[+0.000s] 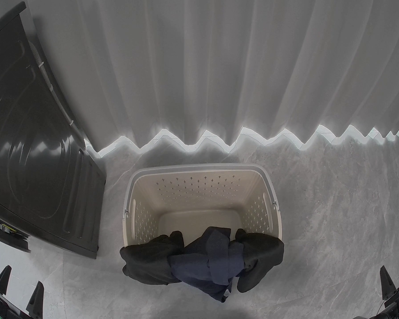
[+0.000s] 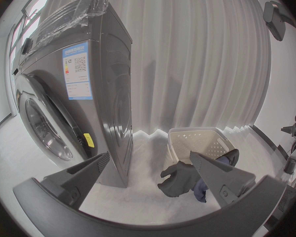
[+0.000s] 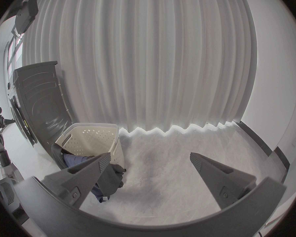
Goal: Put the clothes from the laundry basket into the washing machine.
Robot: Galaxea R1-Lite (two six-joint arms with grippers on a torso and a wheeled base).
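Reading from my station: left gripper (image 2: 148,155) and right gripper (image 3: 148,155), both spread wide, empty, well above floor. Clothes (image 1: 204,258): dark bundle draped over near rim of basket (image 1: 199,168), long axis left-to-right, ends hanging outside. Washer (image 1: 31,156): left of basket.

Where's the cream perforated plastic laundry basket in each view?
Head view: cream perforated plastic laundry basket, lower centre.
Left wrist view: basket beside the dark grey washing machine, beyond the left hand.
Right wrist view: basket beyond the right hand, before the washing machine.
Shared landmark: dark clothes draped over its near rim.
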